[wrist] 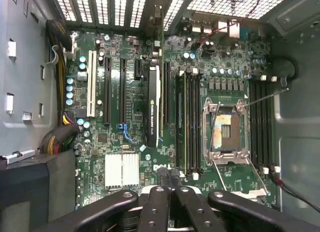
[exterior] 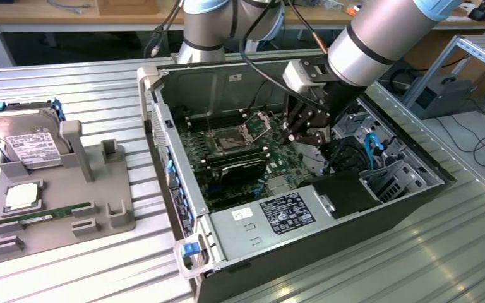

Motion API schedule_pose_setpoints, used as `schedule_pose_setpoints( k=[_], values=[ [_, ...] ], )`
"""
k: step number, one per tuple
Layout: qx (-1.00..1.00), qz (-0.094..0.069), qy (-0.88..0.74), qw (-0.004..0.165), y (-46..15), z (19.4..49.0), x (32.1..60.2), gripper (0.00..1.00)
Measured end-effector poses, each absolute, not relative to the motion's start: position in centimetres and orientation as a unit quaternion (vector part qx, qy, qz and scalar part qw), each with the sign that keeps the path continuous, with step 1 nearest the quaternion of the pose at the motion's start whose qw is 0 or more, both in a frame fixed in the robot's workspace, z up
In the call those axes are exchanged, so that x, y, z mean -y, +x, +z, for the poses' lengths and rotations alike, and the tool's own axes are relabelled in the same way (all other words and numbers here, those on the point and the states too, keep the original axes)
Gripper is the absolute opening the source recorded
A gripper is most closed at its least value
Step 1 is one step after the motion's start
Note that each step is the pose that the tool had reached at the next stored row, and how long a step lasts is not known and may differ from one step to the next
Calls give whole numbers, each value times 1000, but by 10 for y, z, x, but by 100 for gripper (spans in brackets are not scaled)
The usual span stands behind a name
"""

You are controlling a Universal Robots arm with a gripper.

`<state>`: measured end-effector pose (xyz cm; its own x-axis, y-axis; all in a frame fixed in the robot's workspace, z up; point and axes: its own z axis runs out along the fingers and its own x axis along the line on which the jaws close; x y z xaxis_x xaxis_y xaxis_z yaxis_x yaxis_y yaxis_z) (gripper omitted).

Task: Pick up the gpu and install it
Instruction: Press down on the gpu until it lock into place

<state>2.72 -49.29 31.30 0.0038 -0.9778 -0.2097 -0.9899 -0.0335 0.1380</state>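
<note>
We note the tool hanging inside the open computer case, its black linked fingers drawn together and holding nothing. The gpu stands on edge in a motherboard slot, a thin black card with a small printed logo along its face, seated among the long black expansion slots and one white slot; the tool is above it, apart from it.

The motherboard is dark green, crowded with small cylindrical capacitors. We see an open CPU socket with a shiny metal frame, rows of black memory slots, and a pale ribbed heatsink. A braided cable bundle lies near the case wall. The case is grey sheet metal with a perforated end; a boxy power supply with a black label sits at its near end.

At the exterior view's left, a grey moulded fixture holds a silver hard drive with a white label, standing tilted, a square silvery chip, and a narrow green RAM stick.

The surface is ribbed aluminium profile, light and reflective. Beyond it we see a wooden bench, dangling cables and a metal rack at the exterior view's right.
</note>
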Motion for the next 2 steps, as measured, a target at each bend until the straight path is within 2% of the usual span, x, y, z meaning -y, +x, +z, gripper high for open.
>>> schedule_pose_setpoints(
  k=[2],
  values=[
    [-695,124,-708,24,27,313,493,11]
  ],
)
